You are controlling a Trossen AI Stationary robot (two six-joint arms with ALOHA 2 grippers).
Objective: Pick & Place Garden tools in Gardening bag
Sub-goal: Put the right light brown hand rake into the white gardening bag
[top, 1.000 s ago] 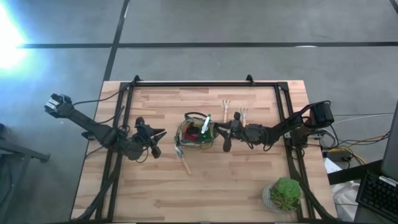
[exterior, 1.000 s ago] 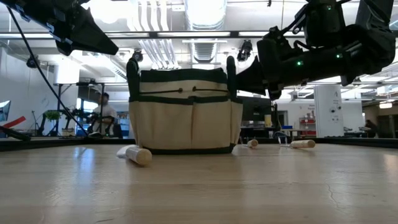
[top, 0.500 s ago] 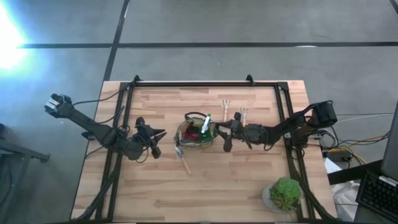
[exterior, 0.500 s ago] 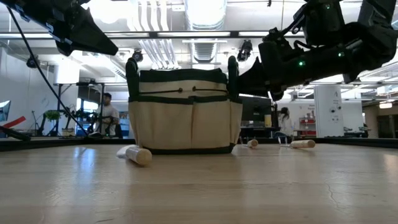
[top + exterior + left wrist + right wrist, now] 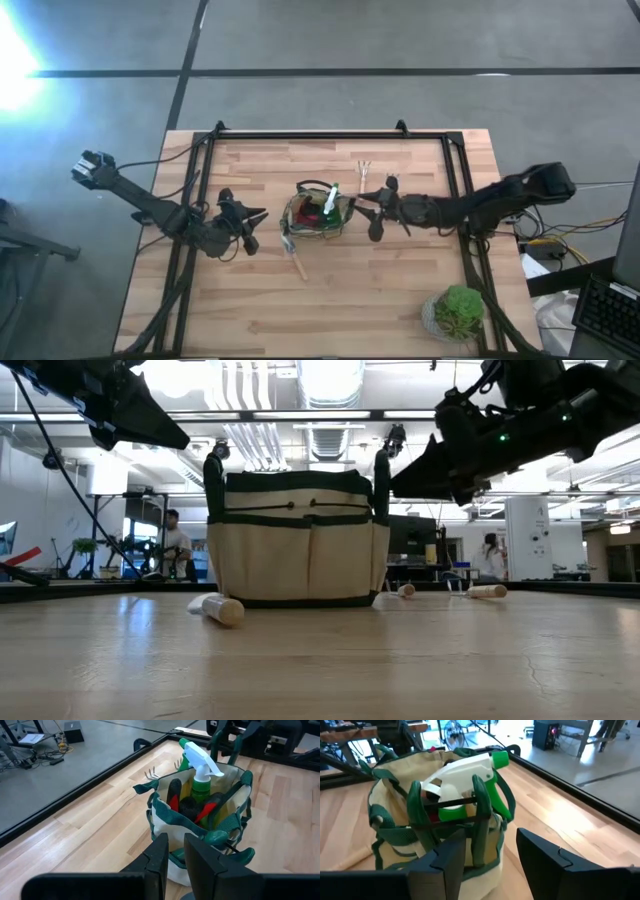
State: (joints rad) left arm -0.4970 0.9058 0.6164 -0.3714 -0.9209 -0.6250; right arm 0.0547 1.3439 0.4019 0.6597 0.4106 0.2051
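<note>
On the bench the gardening bag stands mid-surface holding the green spray bottle and red-and-black tool, the left gripper beside it with fingers nearly pressed together, the right gripper opposite with fingers spread and empty, a wooden-handled fork lying beyond.

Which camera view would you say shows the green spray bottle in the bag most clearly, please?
The right wrist view: the spray bottle looms large, standing in the gardening bag. The left wrist view also shows it, smaller; the high view shows a small white-green speck; the low view hides it.
</note>
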